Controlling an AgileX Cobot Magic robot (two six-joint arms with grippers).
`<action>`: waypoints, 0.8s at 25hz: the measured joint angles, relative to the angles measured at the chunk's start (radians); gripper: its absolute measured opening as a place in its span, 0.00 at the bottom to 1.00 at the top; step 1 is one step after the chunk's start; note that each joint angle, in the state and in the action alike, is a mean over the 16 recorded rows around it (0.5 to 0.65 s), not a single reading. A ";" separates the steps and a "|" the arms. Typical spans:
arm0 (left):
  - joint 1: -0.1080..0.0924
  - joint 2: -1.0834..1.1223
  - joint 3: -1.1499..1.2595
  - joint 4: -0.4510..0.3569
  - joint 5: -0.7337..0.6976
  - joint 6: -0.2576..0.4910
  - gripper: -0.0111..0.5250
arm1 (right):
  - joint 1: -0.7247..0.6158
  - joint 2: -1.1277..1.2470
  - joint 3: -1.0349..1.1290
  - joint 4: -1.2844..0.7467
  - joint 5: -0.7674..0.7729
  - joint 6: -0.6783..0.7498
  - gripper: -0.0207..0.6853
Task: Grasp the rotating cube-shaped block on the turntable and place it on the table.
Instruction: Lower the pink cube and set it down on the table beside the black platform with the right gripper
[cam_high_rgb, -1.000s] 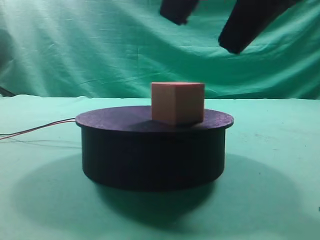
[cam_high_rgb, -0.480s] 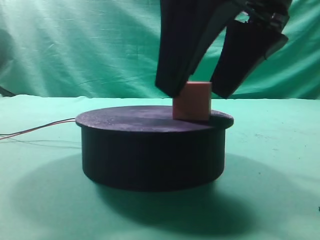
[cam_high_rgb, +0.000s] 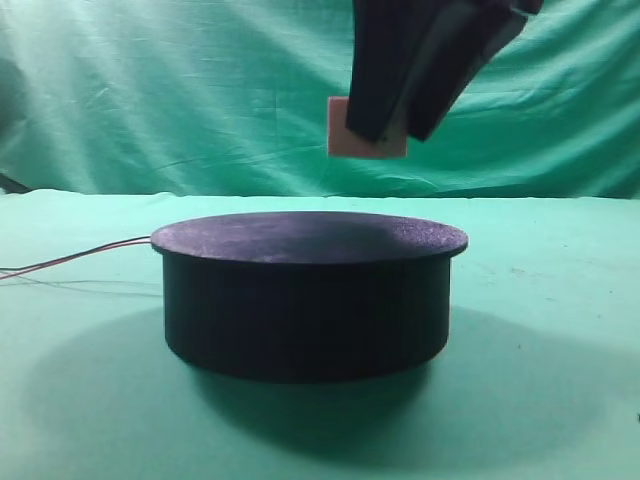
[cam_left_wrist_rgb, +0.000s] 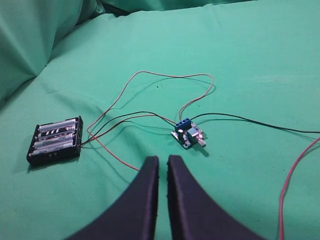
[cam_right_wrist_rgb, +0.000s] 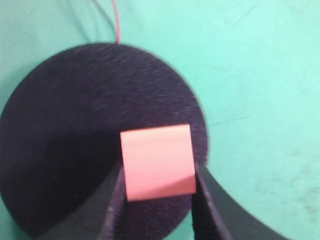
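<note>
Two black fingers of the right gripper (cam_high_rgb: 385, 135) squeeze the cube-shaped block (cam_high_rgb: 345, 135) between them – it hangs in the air, with the round turntable (cam_high_rgb: 305, 300) on the table (cam_high_rgb: 560, 400) just below – while the left gripper (cam_left_wrist_rgb: 162, 165) is pressed closed on nothing.

Battery holder (cam_left_wrist_rgb: 55, 140), circuit board (cam_left_wrist_rgb: 189, 136), wires (cam_left_wrist_rgb: 150, 80)
</note>
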 joint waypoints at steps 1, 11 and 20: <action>0.000 0.000 0.000 0.000 0.000 0.000 0.02 | -0.013 -0.004 0.018 0.012 -0.005 0.000 0.37; 0.000 0.000 0.000 0.000 0.000 0.000 0.02 | -0.084 0.041 0.181 0.182 -0.128 -0.099 0.51; 0.000 0.000 0.000 0.000 0.000 0.000 0.02 | -0.084 -0.037 0.126 0.143 -0.054 -0.059 0.70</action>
